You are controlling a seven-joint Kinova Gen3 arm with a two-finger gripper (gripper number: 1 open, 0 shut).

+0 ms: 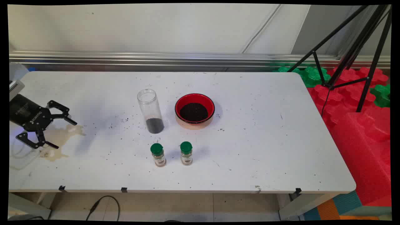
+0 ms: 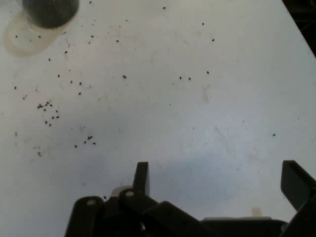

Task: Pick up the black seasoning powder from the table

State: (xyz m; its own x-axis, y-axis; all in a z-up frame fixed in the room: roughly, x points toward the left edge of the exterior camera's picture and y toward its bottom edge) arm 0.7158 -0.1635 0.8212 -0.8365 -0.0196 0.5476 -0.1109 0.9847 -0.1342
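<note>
My black gripper hovers open over the table's left side, fingers pointing right, holding nothing. In the hand view its fingertips stand wide apart above bare white tabletop strewn with dark specks. A tall clear jar with dark grains at its bottom stands upright mid-table; its base shows at the hand view's top left. Right of the jar sits a red bowl holding dark grains. Nearer the front edge stand two small spice bottles with green caps, one left and one right.
A yellowish shadow lies on the table under the gripper. Dark grains are scattered around the jar. Red and green foam blocks and a black tripod stand off the table's right end.
</note>
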